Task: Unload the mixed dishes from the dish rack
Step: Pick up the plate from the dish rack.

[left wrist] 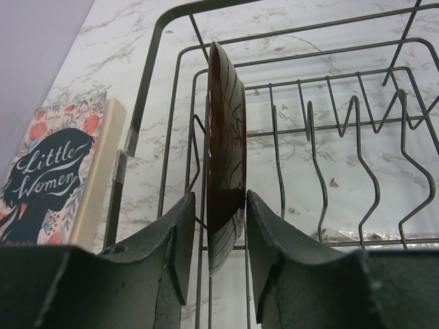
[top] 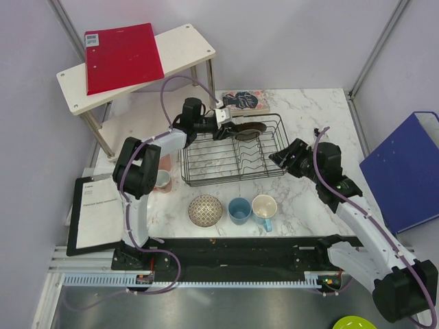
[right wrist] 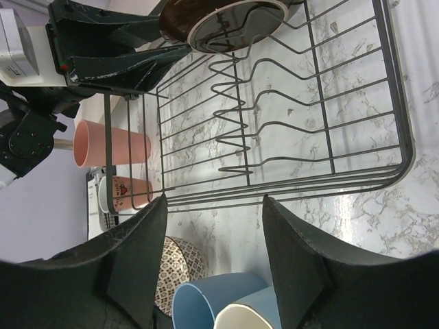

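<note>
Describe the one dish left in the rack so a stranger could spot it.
Find the dark wire dish rack in the middle of the marble table. At its far edge, a dark red-brown plate stands on edge, clasped by the left gripper. It is the only dish inside the rack.

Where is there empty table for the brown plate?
The plate could go on bare marble right of the dish rack, behind the right gripper. Crowded in front: bowl, blue cup, mug; and left: tumbler, small cup.
</note>
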